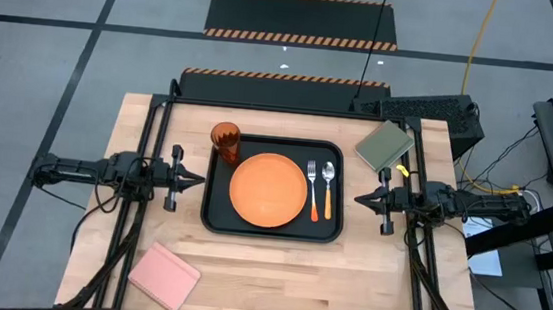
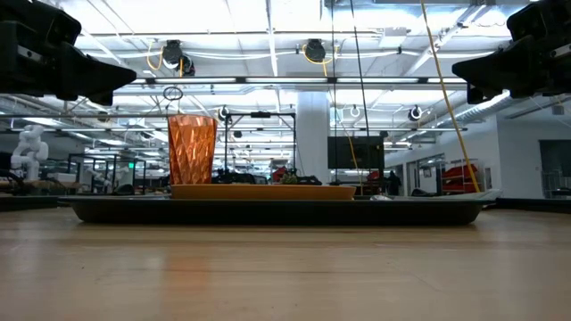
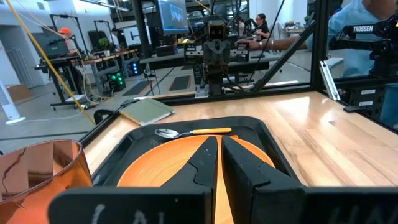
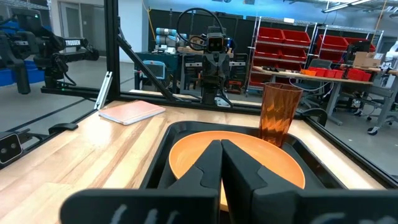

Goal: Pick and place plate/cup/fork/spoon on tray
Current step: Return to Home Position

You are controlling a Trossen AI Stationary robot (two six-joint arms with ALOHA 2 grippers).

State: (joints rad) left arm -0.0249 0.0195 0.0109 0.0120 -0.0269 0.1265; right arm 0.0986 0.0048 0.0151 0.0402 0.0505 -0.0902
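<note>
The black tray lies on the table's middle. The orange plate lies flat in it. The orange cup stands upright in the tray's far left corner. The fork and the spoon lie side by side in the tray, right of the plate. My left gripper hovers shut and empty at the tray's left rim; it also shows in the left wrist view. My right gripper hovers shut and empty at the tray's right rim; it also shows in the right wrist view.
A pink flat block lies at the near left of the table. An olive-green flat block lies at the far right. Black frame rails run along both table sides. A person sits beyond the table in the left wrist view.
</note>
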